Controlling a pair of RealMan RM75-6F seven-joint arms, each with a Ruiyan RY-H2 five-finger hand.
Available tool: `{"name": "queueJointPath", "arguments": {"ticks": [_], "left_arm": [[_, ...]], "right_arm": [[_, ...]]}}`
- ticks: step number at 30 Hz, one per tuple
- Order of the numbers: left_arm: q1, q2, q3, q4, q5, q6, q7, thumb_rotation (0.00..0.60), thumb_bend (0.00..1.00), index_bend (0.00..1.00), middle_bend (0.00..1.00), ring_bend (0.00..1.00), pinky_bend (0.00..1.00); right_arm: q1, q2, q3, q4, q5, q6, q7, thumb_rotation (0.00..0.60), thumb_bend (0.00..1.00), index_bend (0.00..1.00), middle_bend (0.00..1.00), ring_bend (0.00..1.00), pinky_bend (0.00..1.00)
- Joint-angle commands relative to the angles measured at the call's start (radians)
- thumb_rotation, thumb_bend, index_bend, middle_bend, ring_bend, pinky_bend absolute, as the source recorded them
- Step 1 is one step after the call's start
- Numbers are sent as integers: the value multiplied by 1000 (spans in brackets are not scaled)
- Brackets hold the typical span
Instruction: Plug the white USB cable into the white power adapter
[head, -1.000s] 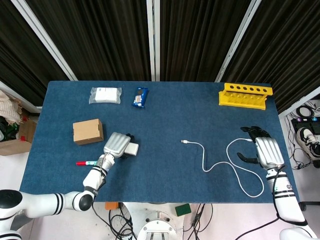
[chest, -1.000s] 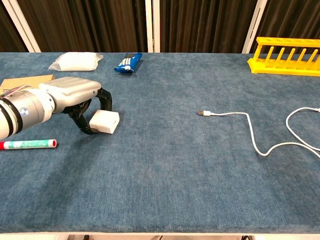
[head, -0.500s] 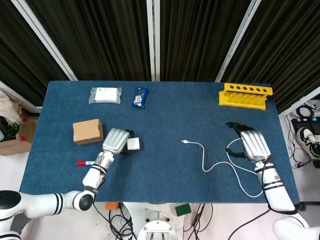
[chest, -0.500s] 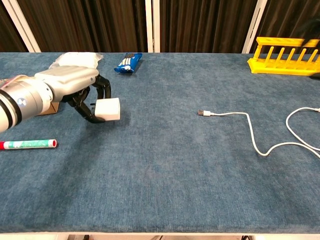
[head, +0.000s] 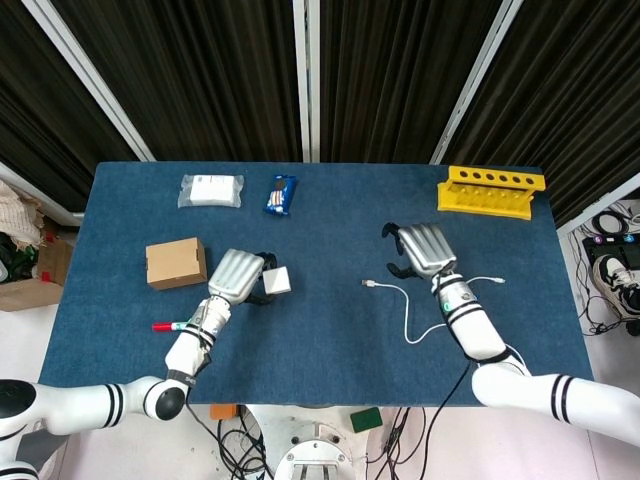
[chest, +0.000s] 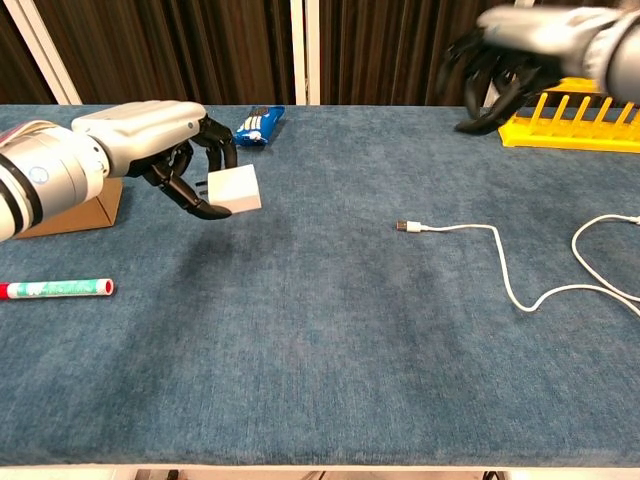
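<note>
nearest the robot, a red-capped marker (chest: 55, 289) lies flat on the blue table (chest: 320, 380), untouched, not part of the job. just past it the left hand (chest: 165, 150) pinches the white power adapter (chest: 233, 189) between thumb and fingertips, lifted clear of the cloth w/ its shadow below. prob held up and tilted like that so a port faces the cable side; can't tell which face has the port.

the white usb cable (chest: 500, 265) lies loose mid-table, plug end (head: 370, 285) pointing toward the adapter but well apart from it, rest snaking off to the right edge. nobody holds it yet.

right hand (head: 421, 249) hovers above the table near the plug end, fingers spread and curved down, holding nothing — looks set to come down on the connector. blurred in chest view.

further back: cardboard box (head: 176, 263), plain, no print readable. clear bag (head: 211, 190) w/ a white label, text too small. blue snack wrapper (head: 281, 194), writing illegible. yellow rack (head: 490, 190) far right, unmarked.
</note>
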Motion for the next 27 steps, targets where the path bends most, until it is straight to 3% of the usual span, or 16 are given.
{"name": "queueJointPath", "arguments": {"ticks": [1, 12, 27], "left_arm": [[-1, -2, 6, 11, 8, -5, -5, 505, 185, 613, 606, 736, 1000], [-5, -16, 24, 45, 17, -31, -10, 512, 185, 613, 602, 735, 999], [-5, -21, 33, 42, 6, -46, -2, 510, 183, 613, 593, 735, 999]], "right_arm": [[133, -96, -26, 66, 210, -32, -171, 600, 294, 413, 693, 794, 1000], [195, -212, -109, 182, 330, -28, -210, 600, 311, 462, 782, 842, 1000], [224, -300, -123, 243, 466, 28, -238, 600, 326, 512, 831, 878, 1000]]}}
